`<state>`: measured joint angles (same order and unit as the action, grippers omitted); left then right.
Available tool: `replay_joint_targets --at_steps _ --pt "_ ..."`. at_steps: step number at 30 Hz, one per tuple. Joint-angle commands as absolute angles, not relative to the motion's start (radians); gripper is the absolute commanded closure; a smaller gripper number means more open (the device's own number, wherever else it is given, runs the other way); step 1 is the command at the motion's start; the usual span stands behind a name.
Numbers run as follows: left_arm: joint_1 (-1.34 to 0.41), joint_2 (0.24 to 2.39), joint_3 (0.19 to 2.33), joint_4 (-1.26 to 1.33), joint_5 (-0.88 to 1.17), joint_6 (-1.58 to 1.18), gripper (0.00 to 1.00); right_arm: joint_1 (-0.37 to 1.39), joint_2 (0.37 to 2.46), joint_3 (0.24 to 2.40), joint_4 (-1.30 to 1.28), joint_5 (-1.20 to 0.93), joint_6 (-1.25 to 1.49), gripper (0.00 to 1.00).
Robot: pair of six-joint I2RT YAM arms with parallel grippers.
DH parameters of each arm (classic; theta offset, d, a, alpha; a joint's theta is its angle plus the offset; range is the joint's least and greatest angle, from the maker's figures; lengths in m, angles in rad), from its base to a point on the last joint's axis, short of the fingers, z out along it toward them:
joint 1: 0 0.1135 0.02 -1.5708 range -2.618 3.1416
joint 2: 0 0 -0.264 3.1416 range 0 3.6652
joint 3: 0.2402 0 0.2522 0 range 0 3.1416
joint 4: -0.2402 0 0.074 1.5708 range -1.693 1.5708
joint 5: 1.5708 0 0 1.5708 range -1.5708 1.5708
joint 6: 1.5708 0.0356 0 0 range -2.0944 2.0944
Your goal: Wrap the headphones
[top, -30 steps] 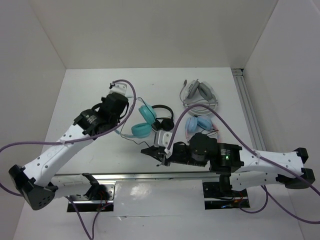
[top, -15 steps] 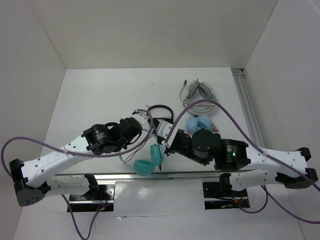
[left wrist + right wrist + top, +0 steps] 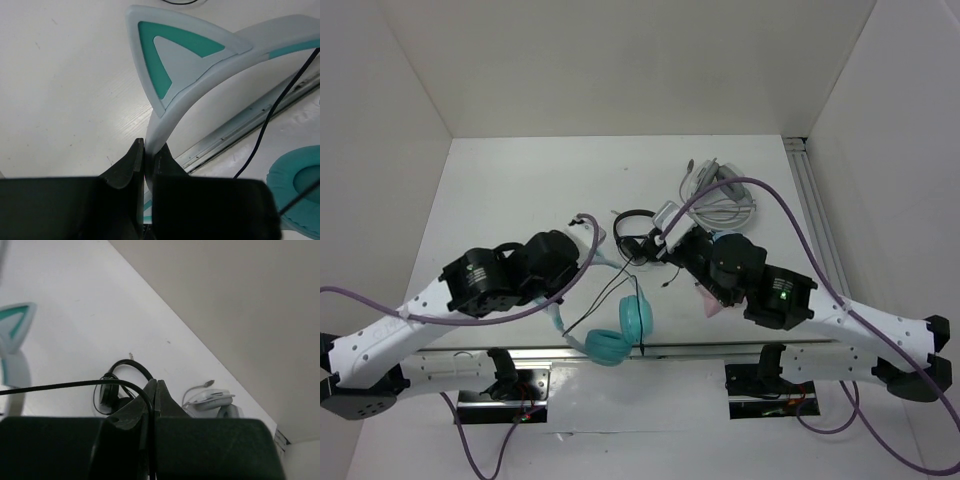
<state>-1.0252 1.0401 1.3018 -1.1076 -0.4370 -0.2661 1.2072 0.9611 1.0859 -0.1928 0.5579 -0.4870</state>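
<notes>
The headphones [image 3: 620,335] hang by the table's near rail, teal cups low. In the left wrist view the white headband [image 3: 200,85] and one teal-outlined cat ear [image 3: 170,55] show close up, with a teal cup [image 3: 300,195] at lower right. My left gripper [image 3: 148,150] is shut on the headband just below the ear; in the top view it is hidden under its arm. My right gripper [image 3: 156,384] is shut on the thin black cable [image 3: 75,385], which arcs off to the left. In the top view the right gripper [image 3: 662,240] is behind the cups.
A small all-black pair [image 3: 638,230] lies just ahead of the right gripper and also shows in the right wrist view [image 3: 112,390]. A grey headset [image 3: 718,190] lies at the back right. A pink piece [image 3: 710,303] peeks from under the right arm. The metal rail [image 3: 250,120] runs along the near edge.
My left arm has carried the headphones from mid-table toward the near rail. My right gripper has swung from the front toward the back, holding the cable.
</notes>
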Motion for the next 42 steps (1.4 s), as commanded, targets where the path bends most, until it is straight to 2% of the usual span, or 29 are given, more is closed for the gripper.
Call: replay_joint_targets --at_steps 1,6,13,15,20,30,37,42 --pt "-1.028 0.974 1.376 -1.114 -0.304 -0.259 1.0 1.151 0.995 1.072 -0.057 0.589 -0.517 1.0" --pt "-1.028 0.934 1.417 -1.126 -0.249 -0.236 1.0 1.03 1.017 1.072 -0.038 0.47 -0.479 1.0" --pt "-1.028 0.894 1.541 -1.094 -0.238 -0.271 1.0 0.991 1.026 1.006 0.0 0.31 -0.385 1.0" --pt "-1.028 0.894 1.581 -1.074 -0.28 -0.304 1.0 0.982 1.026 0.974 0.052 0.235 -0.358 0.97" --pt "-1.028 0.931 1.707 -1.046 -0.414 -0.382 1.0 0.959 1.077 0.842 0.21 -0.003 -0.224 0.97" --pt "-1.028 0.894 1.68 -0.887 -0.526 -0.503 1.0 0.865 1.199 0.681 0.492 -0.409 -0.009 0.97" --pt "-1.028 0.917 1.671 -0.865 -0.594 -0.581 1.0 0.874 1.287 0.594 0.735 -0.466 0.104 0.89" --pt "-1.028 0.968 1.747 -0.9 -0.667 -0.603 1.0 0.885 1.344 0.583 0.782 -0.476 0.124 0.89"
